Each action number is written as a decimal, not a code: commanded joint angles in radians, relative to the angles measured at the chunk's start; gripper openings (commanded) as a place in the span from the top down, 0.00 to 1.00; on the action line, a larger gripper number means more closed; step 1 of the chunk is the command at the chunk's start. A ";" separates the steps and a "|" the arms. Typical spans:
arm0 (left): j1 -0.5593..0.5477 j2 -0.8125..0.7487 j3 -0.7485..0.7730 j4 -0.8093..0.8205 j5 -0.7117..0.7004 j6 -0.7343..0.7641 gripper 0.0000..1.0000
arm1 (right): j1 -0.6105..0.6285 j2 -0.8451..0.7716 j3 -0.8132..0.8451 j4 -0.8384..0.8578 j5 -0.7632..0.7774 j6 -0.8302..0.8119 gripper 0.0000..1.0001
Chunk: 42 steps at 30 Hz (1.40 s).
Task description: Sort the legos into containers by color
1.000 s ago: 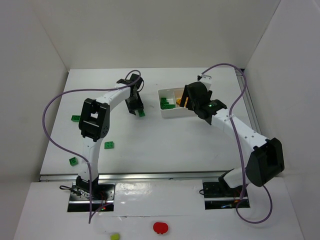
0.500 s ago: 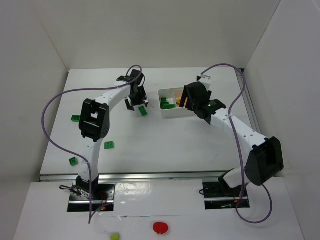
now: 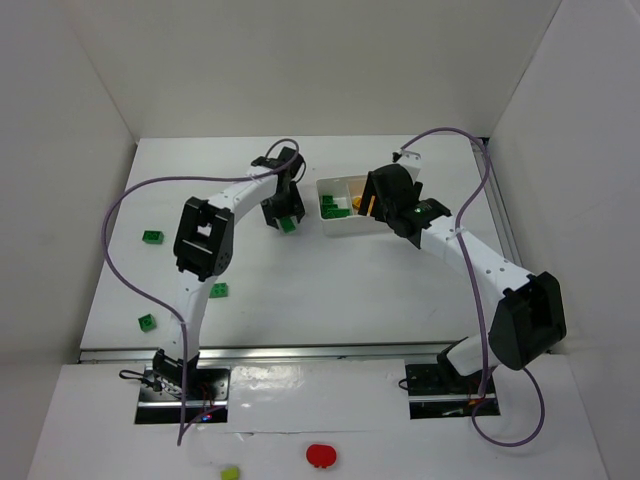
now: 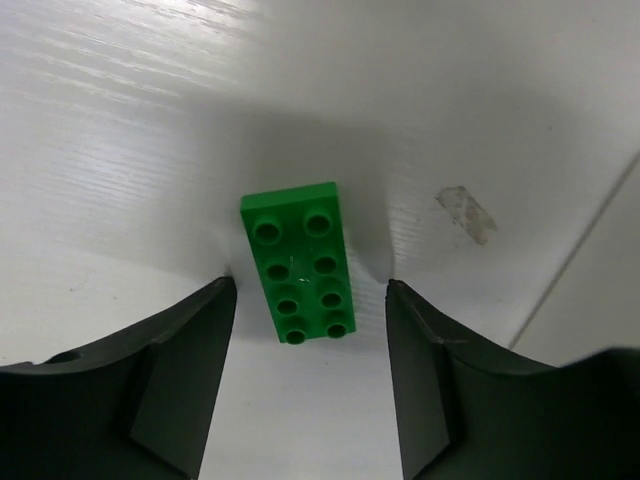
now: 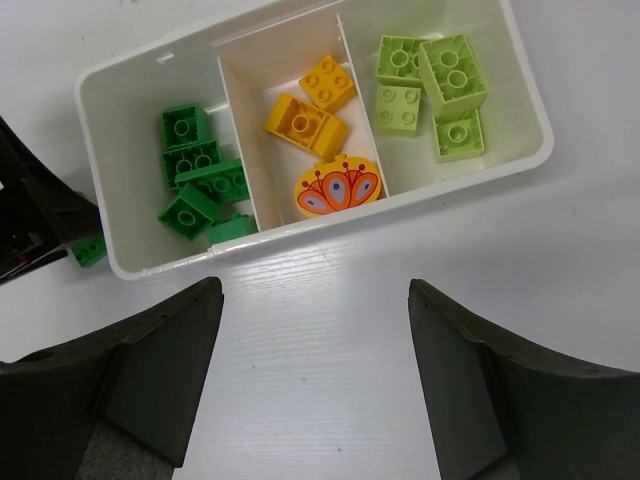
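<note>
Tray [image 5: 100,160], green legos [image 5: 205,180] left, orange legos [image 5: 303,122] middle, pale legos [image 5: 450,75] right

White tray [image 5: 125,100], three compartments. I count dark green bricks [image 5: 195,175] in the left one, orange bricks [image 5: 305,120] in the middle, pale yellow-green bricks [image 5: 430,85] in the right. Green 2x4 brick [image 4: 298,262] lies flat, studs up, on the table [image 3: 330,290] just left of the tray. Three loose green bricks [image 3: 152,237] [image 3: 218,290] [image 3: 147,321] sit well apart, left side.

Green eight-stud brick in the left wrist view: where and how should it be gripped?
Pinch the green brick by its two long sides, across its narrow width, from straight above. It lies flat, studs up, lengthwise between the fingers of the open left gripper.
</note>
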 commanded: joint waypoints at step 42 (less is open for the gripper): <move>-0.124 -0.093 0.340 0.057 0.238 0.190 0.18 | -0.004 -0.031 0.082 -0.035 0.049 -0.055 0.18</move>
